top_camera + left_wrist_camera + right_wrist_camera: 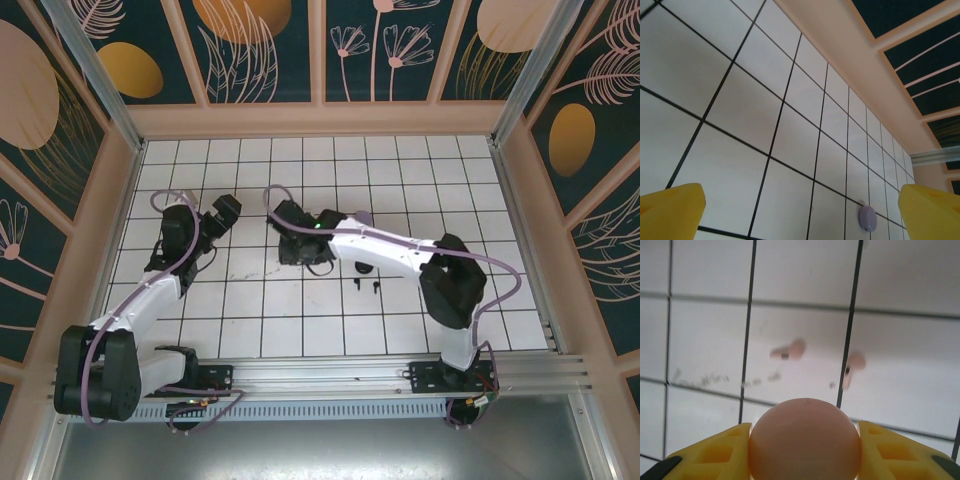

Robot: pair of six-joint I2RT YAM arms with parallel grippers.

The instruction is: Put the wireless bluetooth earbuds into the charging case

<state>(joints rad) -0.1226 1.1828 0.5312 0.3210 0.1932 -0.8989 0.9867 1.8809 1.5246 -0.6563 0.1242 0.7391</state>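
Observation:
My right gripper (804, 440) is shut on a round pink charging case (805, 432), which it holds low over the tiled table. Just beyond the case lie two pink earbuds, one (790, 350) to the left and one (854, 365) on a grid line to the right. From above, the right gripper (298, 250) sits at mid-table. Two black earbuds (366, 286) lie below the right forearm. My left gripper (225, 212) stands open with nothing in it, its yellow fingers (670, 210) wide apart. A closed lavender case (867, 218) rests on the tiles ahead of it.
The lavender case (363, 217) lies just behind the right arm. A dark object (362, 268) is partly hidden under that arm. Peach-framed dark teal walls (320, 118) ring the tiled table (300, 320). Faint scuff marks (715, 379) cross the tiles.

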